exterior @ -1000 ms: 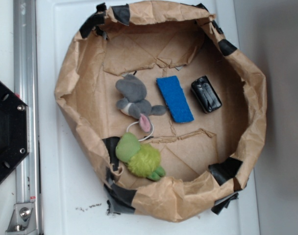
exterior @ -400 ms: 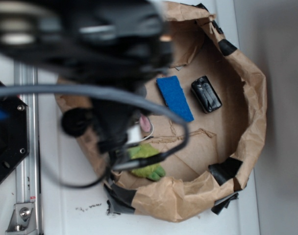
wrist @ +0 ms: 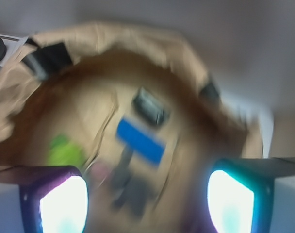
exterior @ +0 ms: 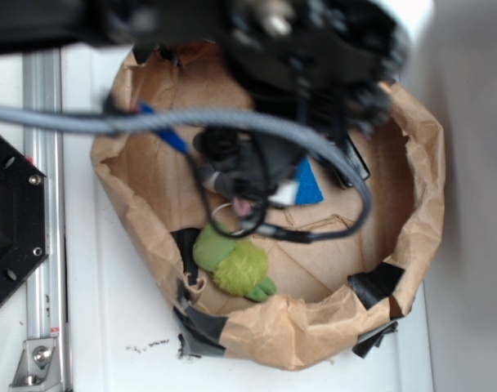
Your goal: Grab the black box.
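Black box (wrist: 150, 108): I see it lying free on the brown paper nest (exterior: 416, 204), just beside the blue sponge (wrist: 140, 141).
Fingers (wrist: 147, 194): spread wide, holding nothing, well above the box.
Green plush (exterior: 236, 265): near the nest's rim.
View: my wrist camera is blurred.

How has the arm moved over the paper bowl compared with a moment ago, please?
Yes: the arm has swung rightward across the paper bowl, now covering most of the black box; the green toy is uncovered.
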Controlling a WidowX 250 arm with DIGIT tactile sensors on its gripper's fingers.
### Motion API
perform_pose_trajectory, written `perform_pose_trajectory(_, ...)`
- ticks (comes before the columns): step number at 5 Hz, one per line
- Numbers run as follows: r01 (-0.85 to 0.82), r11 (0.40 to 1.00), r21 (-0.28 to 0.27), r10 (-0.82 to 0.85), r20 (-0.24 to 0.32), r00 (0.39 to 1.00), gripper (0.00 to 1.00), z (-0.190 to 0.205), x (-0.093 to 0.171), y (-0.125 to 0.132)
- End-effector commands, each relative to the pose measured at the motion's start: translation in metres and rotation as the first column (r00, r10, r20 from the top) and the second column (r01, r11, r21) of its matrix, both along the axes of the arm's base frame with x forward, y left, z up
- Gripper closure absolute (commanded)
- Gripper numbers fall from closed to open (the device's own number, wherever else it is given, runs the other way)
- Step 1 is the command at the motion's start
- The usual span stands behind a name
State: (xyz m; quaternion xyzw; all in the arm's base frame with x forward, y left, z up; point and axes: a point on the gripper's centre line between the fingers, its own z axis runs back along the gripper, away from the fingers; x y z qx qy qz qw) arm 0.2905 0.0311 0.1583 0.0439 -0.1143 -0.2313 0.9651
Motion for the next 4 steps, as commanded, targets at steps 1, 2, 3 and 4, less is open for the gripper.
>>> perform_pose_trajectory(1,0.454,0.882,0.126,-0.468,0.13,0.874,0.0,-0.018,0.009,-0.013)
perform_pose_trajectory(2,0.553,0.823,0.128,-0.566,0.119,0.816,0.0,-0.018,0.0,-0.017)
perform_pose_trajectory(3,0.541,0.83,0.135,-0.554,0.1,0.826,0.0,-0.011,-0.016,-0.016)
perform_pose_trajectory(4,0.541,0.83,0.135,-0.554,0.1,0.826,0.0,-0.011,-0.016,-0.016)
